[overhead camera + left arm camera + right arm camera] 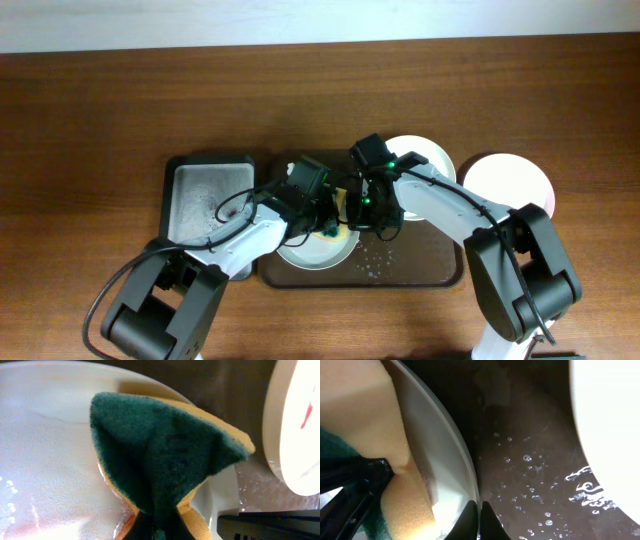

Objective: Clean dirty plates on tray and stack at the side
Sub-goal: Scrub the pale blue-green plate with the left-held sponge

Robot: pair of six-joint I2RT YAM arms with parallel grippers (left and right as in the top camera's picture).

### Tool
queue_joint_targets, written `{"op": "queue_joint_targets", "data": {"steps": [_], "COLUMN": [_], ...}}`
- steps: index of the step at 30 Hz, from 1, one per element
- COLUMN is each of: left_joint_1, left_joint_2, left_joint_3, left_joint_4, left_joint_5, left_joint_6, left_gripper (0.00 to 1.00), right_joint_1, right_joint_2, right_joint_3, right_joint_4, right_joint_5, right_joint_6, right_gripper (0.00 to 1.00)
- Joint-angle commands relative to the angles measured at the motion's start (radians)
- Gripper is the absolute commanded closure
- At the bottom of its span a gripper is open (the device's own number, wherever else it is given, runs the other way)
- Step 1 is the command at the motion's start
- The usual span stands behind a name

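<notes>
Wet tray [420, 262] below: your right gripper [480, 517] pinches the stiff, likely slick plate [310, 255] at its rim; left gripper [155, 531] squeezes the soft sponge [160, 450].

A sponge [165, 455] lies on a plate [305, 258] under the left gripper [328, 218], and the right gripper [479, 510] is at that plate's rim. On the same tray [420, 268], a second plate [432, 155] lies to the right gripper's right. A third plate [510, 180] lies farther right, off the tray.

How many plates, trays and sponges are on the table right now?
Plates: 3, the front plate, the rear plate, the side plate
Trays: 2, the brown tray, the sponge tray
Sponges: 1, the sponge
Total: 6
</notes>
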Motion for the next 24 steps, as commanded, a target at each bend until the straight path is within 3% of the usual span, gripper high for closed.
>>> {"op": "queue_joint_targets", "data": {"steps": [1,4,7,8,9,10,13,17,21,23,24], "left_joint_1": [0.015,0.081,0.128,0.129,0.129,0.129,0.129,0.161,0.279,0.344,0.363], "left_joint_2": [0.045,-0.014,-0.124,-0.174,-0.218,-0.25,-0.359,-0.375,-0.367,-0.326,-0.303], "left_joint_3": [-0.002,-0.002,-0.002,-0.001,-0.001,-0.001,-0.001,-0.001,-0.015,-0.02,-0.02], "left_joint_4": [-0.121,-0.228,-0.243,-0.257,-0.264,-0.264,-0.27,-0.383,-0.41,-0.407,-0.402], "left_joint_5": [-0.11,-0.192,-0.191,-0.19,-0.166,-0.141,-0.143,-0.319,-0.323,-0.323,-0.321], "left_joint_6": [-0.024,-0.015,0.125,0.176,0.221,0.244,0.278,0.277,0.278,0.317,0.331], "left_gripper": [1.0,1.0,1.0,1.0,1.0,1.0,1.0,1.0,1.0,1.0,1.0], "right_joint_1": [0.0,0.0,0.0,0.0,0.0,0.0,0.0,0.001,0.001,0.001,0.001], "right_joint_2": [0.006,0.006,0.006,0.006,0.006,0.006,0.006,0.006,0.006,0.006,0.006], "right_joint_3": [-0.009,-0.009,-0.009,-0.009,-0.009,-0.009,-0.009,-0.009,-0.009,-0.009,-0.009], "right_joint_4": [-0.01,-0.014,-0.018,-0.012,-0.005,0.007,0.042,-0.007,-0.051,-0.043,-0.043], "right_joint_5": [0.024,0.025,0.028,0.027,0.028,0.028,0.027,0.028,0.08,0.08,0.08], "right_joint_6": [-0.002,-0.002,-0.002,-0.002,-0.002,-0.003,-0.018,-0.017,0.021,0.02,0.02], "right_gripper": [0.96,0.96,0.96,0.92,0.62,0.56,0.74,0.95,0.94,0.78,0.78]}}
